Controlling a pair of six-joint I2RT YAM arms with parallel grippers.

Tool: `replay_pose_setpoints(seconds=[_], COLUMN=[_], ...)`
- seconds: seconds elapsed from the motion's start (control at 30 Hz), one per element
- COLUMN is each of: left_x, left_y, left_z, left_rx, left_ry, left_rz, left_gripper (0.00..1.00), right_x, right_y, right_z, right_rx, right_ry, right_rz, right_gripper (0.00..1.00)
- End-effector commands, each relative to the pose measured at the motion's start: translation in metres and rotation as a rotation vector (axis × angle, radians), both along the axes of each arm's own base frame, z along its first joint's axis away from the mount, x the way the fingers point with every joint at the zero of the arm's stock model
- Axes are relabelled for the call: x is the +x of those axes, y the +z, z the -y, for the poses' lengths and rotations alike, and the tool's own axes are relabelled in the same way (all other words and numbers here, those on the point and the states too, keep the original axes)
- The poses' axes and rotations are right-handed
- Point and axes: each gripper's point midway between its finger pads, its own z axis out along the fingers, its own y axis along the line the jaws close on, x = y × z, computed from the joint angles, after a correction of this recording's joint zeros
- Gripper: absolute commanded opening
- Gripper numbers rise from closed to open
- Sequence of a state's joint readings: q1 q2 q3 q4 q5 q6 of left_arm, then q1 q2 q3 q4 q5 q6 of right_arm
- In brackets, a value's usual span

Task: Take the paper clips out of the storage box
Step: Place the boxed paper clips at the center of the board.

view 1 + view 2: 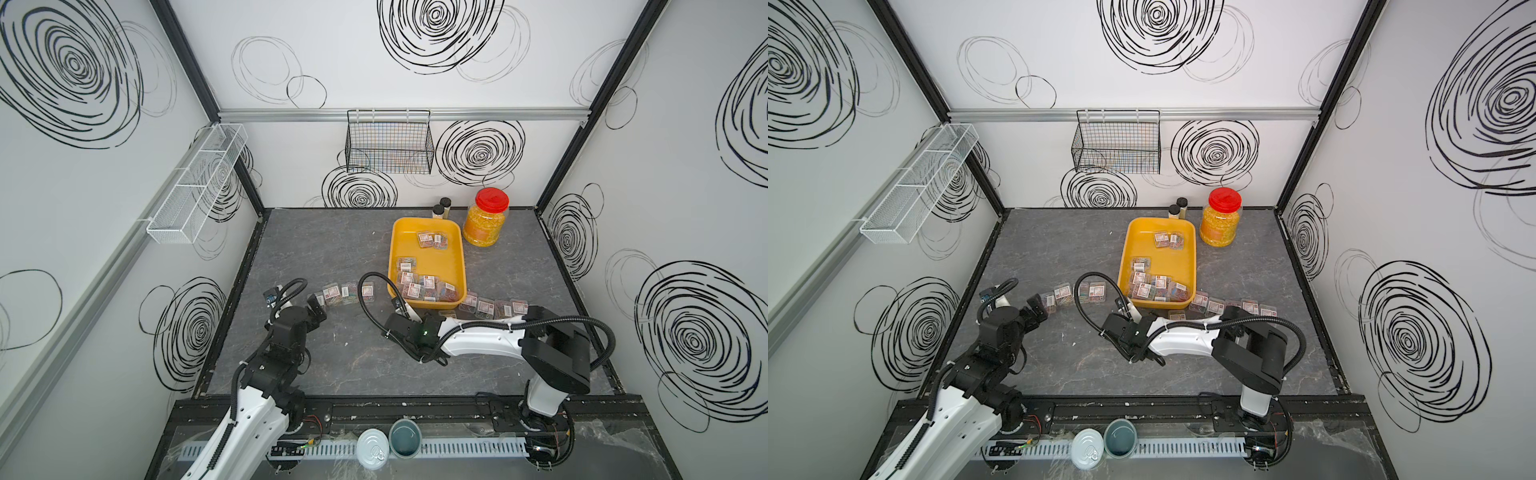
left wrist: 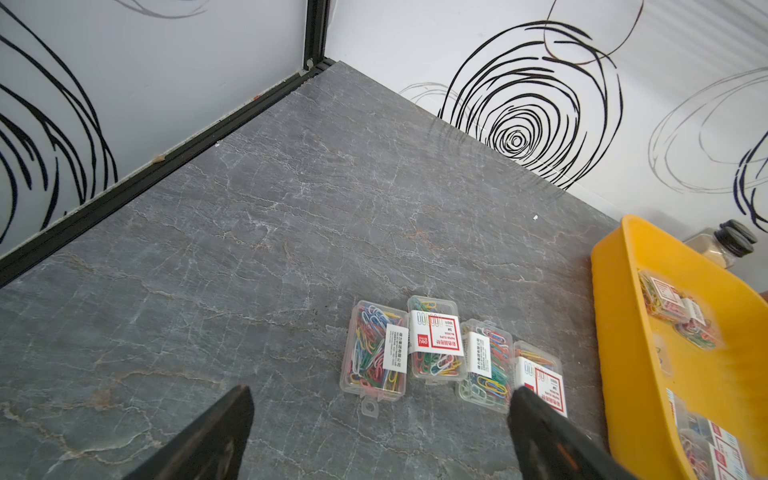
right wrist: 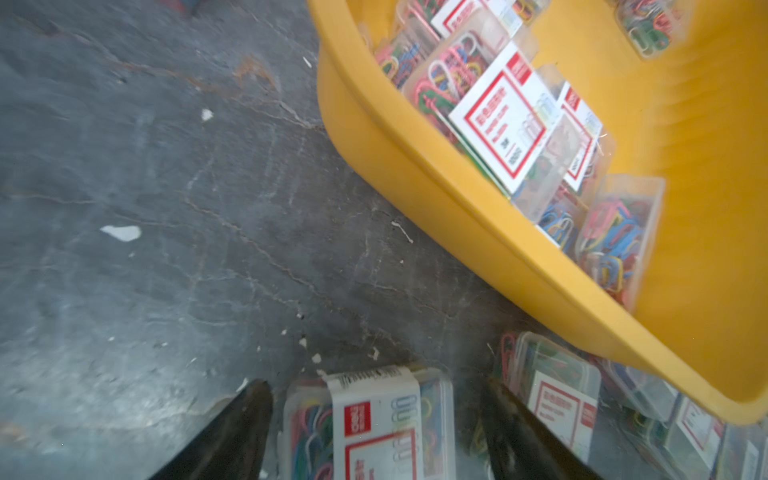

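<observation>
The step in hand appeared to be letting go of one case point(image 3: 374, 428) on the table point(image 3: 145, 208). To do it well, the right gripper point(image 3: 374, 383) would have to rise straight up with its fingers spread. That way neither tip would drag the case or nudge the neighbouring case point(image 3: 557, 399), which lay just outside the finger nearer the yellow tray point(image 3: 415, 166). It would then have to clear the tray's rim before coming down on the next of the cases of paper clips point(image 1: 419, 286), a good many of which lay in the tray, most of them heaped at its near end. In the blurred right wrist view, the fingers stood apart on either side of the case with a thin gap on each side, so they seemed to grip nothing. The right arm reached low across the table, its forearm nearly level and the gripper pointing down just outside the tray's near corner. More cases point(image 1: 494, 307) lay in a line on the table along that arm. The left arm was folded close to its base with the left gripper point(image 2: 380, 392) tilted toward the table. Its fingers were spread wide and empty. A row of four cases point(image 2: 434, 340) lay just beyond the fingertips, the end one beside one tip.
</observation>
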State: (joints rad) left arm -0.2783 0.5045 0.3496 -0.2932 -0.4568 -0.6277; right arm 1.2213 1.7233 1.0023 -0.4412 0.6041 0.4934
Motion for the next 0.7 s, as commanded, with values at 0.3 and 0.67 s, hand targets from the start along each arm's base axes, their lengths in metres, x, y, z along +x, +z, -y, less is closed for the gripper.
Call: replay_pose_setpoints(seconds=[0.3, 0.67], left_x=[0.0, 0.0], left_y=[0.001, 0.001], left_z=[-0.003, -0.003], left_rx=[0.0, -0.001], left_ry=[0.014, 0.013], left_rz=[0.016, 0.016], left_gripper=[0.99, 0.99], right_x=[-0.093, -0.06], right_y=[-0.011, -0.044], right_z=[-0.054, -0.04], right_rx=[0.273, 0.32], right_ry=[0.009, -0.068], right_rz=[-0.241, -0.294], right_gripper=[0.61, 0.54])
